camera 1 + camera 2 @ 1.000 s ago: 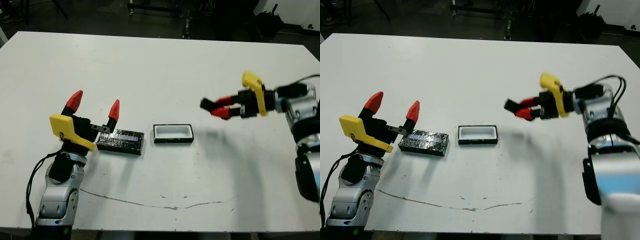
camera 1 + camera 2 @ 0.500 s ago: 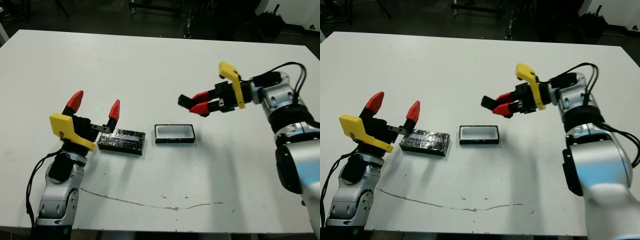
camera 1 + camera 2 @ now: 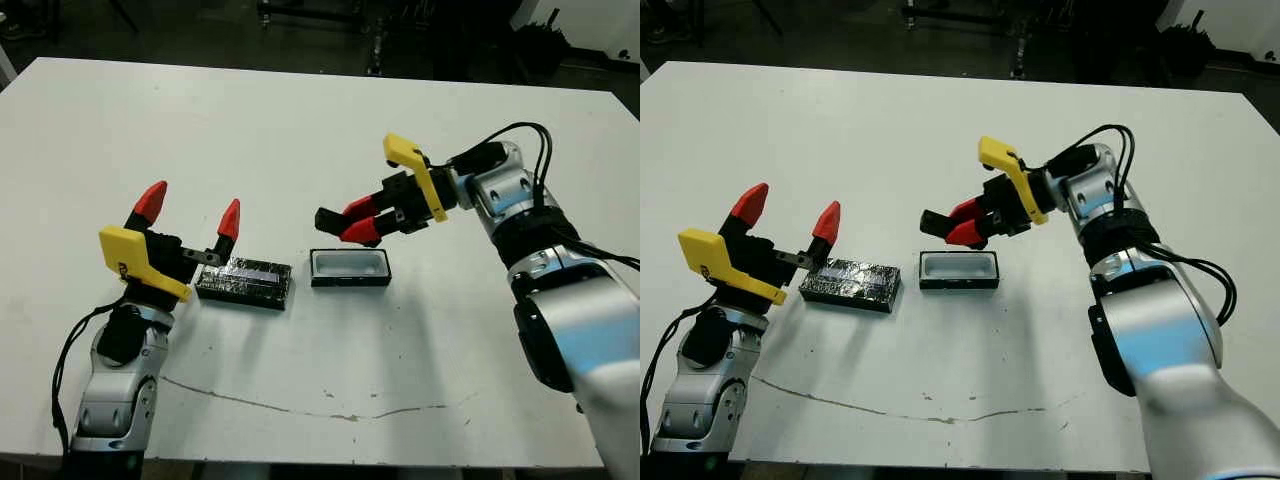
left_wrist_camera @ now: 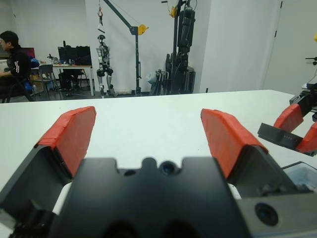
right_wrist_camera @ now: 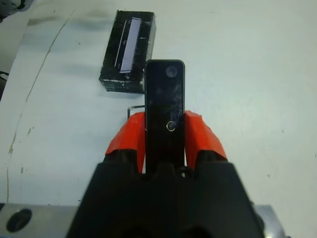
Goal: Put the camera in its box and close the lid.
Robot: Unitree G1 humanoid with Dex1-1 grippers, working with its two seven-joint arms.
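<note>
The box (image 3: pixel 349 267), a shallow black tray with a white lining, lies open near the table's middle. Left of it lies the lid (image 3: pixel 243 283), glossy black with a pale stripe. My right gripper (image 3: pixel 358 222) is shut on the camera (image 3: pixel 330 218), a flat black bar that juts out past the red fingertips. It hovers just above and behind the box's left end. In the right wrist view the camera (image 5: pixel 165 99) points toward the lid (image 5: pixel 129 49). My left gripper (image 3: pixel 190 210) stands open just left of the lid, holding nothing.
A thin dark crack line (image 3: pixel 300 408) runs across the white table (image 3: pixel 300 130) near its front edge. Beyond the table's far edge stand dark equipment frames, and in the left wrist view a person (image 4: pixel 12 52) sits far off.
My right gripper has carried the camera leftward, from the table's right side to just over the box. The left arm, the lid and the box have stayed put.
</note>
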